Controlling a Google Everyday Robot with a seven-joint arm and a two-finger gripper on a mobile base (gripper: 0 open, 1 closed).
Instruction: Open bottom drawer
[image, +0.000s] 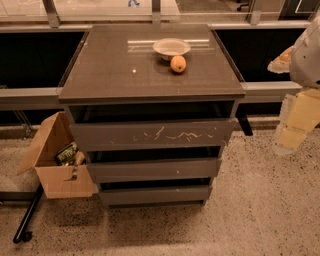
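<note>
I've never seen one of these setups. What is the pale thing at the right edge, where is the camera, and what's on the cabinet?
There is one camera view, looking down at the front of a dark cabinet with three handleless drawers. The pale shape at the right edge is the robot's arm; its grasping end, the pincer, hangs to the right of the cabinet, touching nothing. On top sit a shallow bowl and a round orange fruit just in front of it. The bottom drawer, the lowest plain front, is what the robot should open. An open cardboard box stands on the floor at the left.
</note>
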